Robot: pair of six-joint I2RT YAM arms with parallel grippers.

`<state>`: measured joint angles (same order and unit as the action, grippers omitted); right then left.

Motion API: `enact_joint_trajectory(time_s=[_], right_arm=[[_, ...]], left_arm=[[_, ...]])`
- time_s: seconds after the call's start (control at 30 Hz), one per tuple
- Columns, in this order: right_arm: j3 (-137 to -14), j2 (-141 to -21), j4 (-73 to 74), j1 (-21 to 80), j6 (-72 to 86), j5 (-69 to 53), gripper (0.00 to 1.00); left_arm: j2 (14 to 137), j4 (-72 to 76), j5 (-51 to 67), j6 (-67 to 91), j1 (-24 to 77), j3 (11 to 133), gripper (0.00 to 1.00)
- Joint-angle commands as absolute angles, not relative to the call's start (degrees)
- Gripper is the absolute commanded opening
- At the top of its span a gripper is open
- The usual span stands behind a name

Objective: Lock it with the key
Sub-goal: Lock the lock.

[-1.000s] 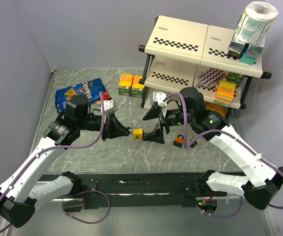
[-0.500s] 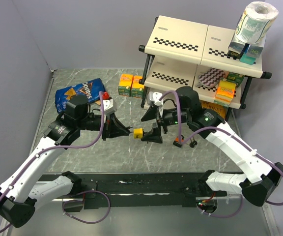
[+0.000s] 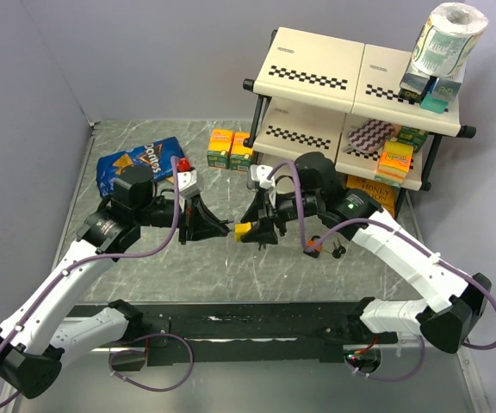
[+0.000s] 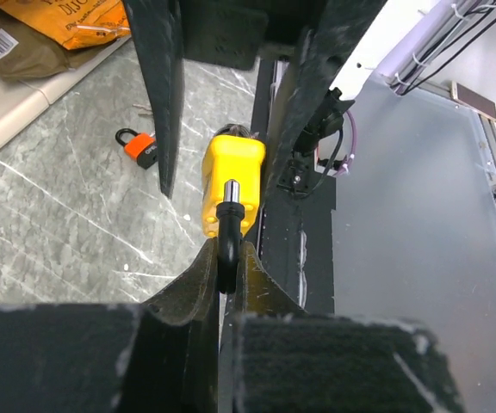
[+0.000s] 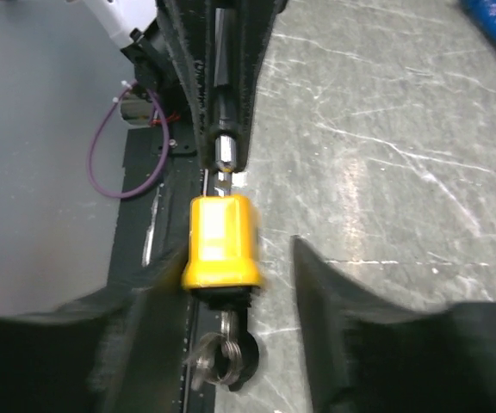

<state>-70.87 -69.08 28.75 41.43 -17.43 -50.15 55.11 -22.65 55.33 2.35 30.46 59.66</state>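
- The yellow padlock (image 3: 243,231) hangs in the air above the middle of the table (image 3: 145,267), lying level between the two arms.
- Its dark shackle (image 4: 226,225) points left and is pinched in the left gripper (image 3: 225,231); these jaws are pressed narrow on the shackle.
- A key with its ring (image 5: 224,348) sticks out of the padlock's right-hand end.
- The right gripper (image 3: 261,231) comes in from the right, with its jaws partly spread on either side of the yellow body.
- In the right wrist view one finger (image 5: 145,288) lies against the padlock, while the other finger (image 5: 321,284) stands off with a clear gap, so there is no grip.
- An orange padlock (image 3: 313,248) lies on the table just right of the right gripper.
- A blue chips bag (image 3: 136,163) lies at the far left.
- Two orange-and-green boxes (image 3: 231,148) stand at the far middle.
- A three-level shelf rack (image 3: 351,95) stands at the far right, with a toilet roll (image 3: 450,34) on small cartons on its top.
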Motion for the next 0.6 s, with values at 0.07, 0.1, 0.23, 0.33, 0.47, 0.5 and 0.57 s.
enact_joint_trajectory(time_s=[0.07, 0.1, 0.23, 0.33, 0.47, 0.5, 0.57], right_arm=[[-73.7, -69.8, 27.8, 42.7, -19.1, -51.2, 0.02], [-73.7, -69.6, 27.6, 42.6, -18.6, -50.9, 0.0], [-74.5, -69.3, 27.7, 42.5, -18.1, -50.1, 0.0], [-74.9, -68.8, 27.9, 42.5, -18.4, -49.9, 0.0], [-74.2, -68.4, 28.0, 42.5, -17.7, -50.3, 0.0], [-74.2, -68.3, 28.0, 42.6, -17.6, -50.4, 0.0], [-74.2, -68.3, 28.3, 42.6, -17.7, -50.5, 0.0]], left_arm=[[53.1, -18.4, 57.6, 2.4, 30.6, 60.5, 0.01], [53.0, -19.1, 57.3, 0.6, 30.6, 60.5, 0.01], [51.7, -25.2, 57.0, -9.6, 30.6, 61.0, 0.39], [51.1, -28.6, 56.9, -12.9, 30.6, 62.2, 0.49], [50.5, -26.5, 58.0, -11.3, 30.7, 62.1, 0.54], [50.2, -25.1, 58.2, -10.5, 30.7, 62.0, 0.55], [50.1, -24.3, 58.8, -9.8, 31.2, 61.6, 0.57]])
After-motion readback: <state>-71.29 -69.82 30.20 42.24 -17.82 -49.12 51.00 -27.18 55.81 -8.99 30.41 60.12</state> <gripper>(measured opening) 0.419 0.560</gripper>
